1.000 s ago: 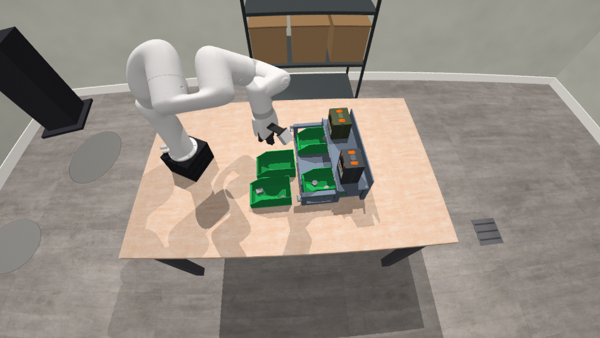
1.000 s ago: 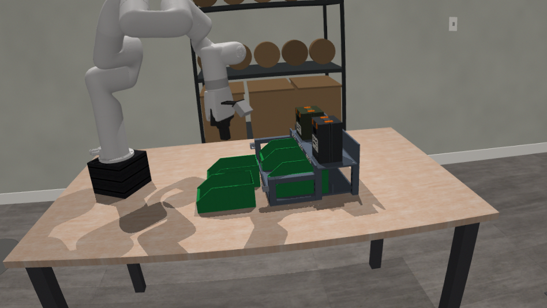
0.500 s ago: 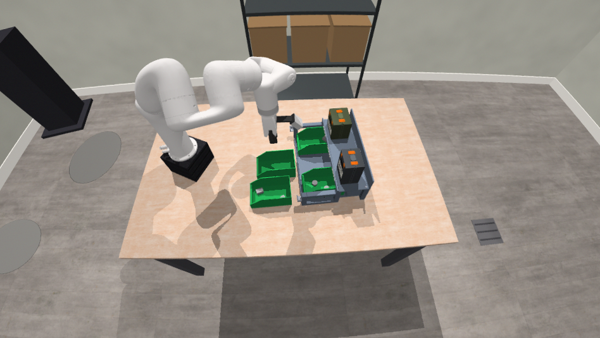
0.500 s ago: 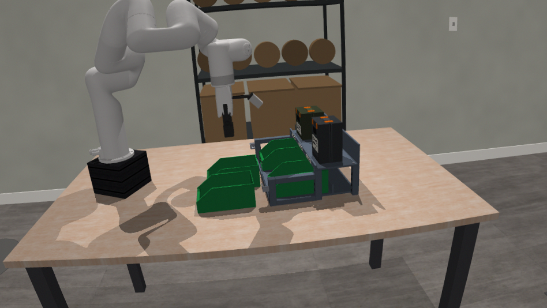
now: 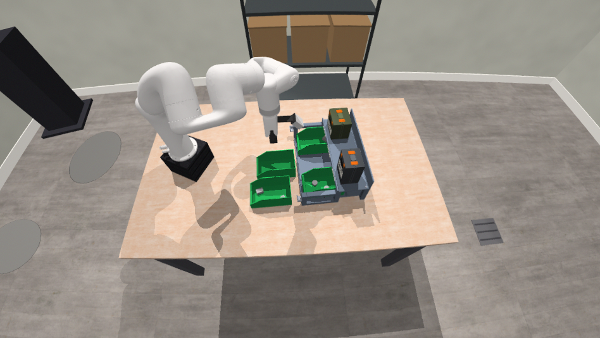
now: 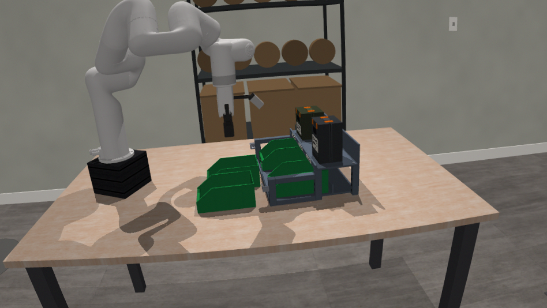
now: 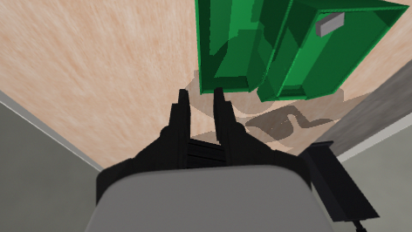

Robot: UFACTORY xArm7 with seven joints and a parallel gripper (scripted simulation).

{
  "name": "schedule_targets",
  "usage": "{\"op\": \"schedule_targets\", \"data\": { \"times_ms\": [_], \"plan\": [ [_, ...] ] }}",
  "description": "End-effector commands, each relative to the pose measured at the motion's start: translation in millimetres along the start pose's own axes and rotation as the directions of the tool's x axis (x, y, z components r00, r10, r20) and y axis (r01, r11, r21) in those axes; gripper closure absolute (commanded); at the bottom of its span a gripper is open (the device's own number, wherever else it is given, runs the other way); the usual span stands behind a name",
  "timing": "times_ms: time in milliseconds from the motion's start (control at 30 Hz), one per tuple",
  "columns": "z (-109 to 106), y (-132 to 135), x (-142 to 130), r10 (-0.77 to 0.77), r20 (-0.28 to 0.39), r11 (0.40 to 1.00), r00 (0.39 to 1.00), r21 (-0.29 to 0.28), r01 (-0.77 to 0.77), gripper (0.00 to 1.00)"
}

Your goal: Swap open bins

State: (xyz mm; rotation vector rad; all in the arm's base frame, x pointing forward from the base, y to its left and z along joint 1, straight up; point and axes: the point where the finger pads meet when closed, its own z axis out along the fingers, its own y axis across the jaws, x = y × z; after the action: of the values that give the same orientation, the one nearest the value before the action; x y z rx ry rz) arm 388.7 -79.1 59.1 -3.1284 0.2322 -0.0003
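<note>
Since the empty bin (image 5: 275, 161) (image 6: 232, 163) (image 7: 236, 58) is already out, standing before the shelf (image 5: 319, 195) (image 6: 318, 187), we must still put the parts bin (image 5: 271, 190) (image 6: 229, 198) (image 7: 310, 70), also before the shelf, into its gap. Our gripper (image 5: 273, 138) (image 6: 228, 131) (image 7: 201, 99) is a bit open, holding nothing.

Since 1 s ago: gripper (image 5: 273, 137) (image 6: 228, 130) (image 7: 201, 99) has gone from tilted to about upright, fingertips shifted slightly right. It also turned about its own axis; wrist camera (image 5: 297, 121) (image 6: 257, 101) swung from the near right side of the hand to farther and right, toward the far left shelf corner. Arm's (image 5: 226, 88) (image 6: 164, 41) upper links dropped lower and shifted right. Arm shadow (image 5: 216, 209) (image 6: 151, 218) (image 7: 279, 122) on table changed shape. Most of this happened in the first half second; only tiny shifts since.
</note>
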Motion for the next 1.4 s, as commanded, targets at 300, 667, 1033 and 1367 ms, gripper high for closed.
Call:
{"op": "schedule_targets", "data": {
  "times_ms": [300,667,1033,1367],
  "plan": [
    [-1,0,1,0.000,-0.003,1.000,1.000,0.000,0.000,0.74],
    [3,0,1,0.000,-0.003,1.000,1.000,0.000,0.000,0.74],
    [15,0,1,0.000,-0.003,1.000,1.000,0.000,0.000,0.74],
    [30,0,1,0.000,-0.003,1.000,1.000,0.000,0.000,0.74]
  ]
}}
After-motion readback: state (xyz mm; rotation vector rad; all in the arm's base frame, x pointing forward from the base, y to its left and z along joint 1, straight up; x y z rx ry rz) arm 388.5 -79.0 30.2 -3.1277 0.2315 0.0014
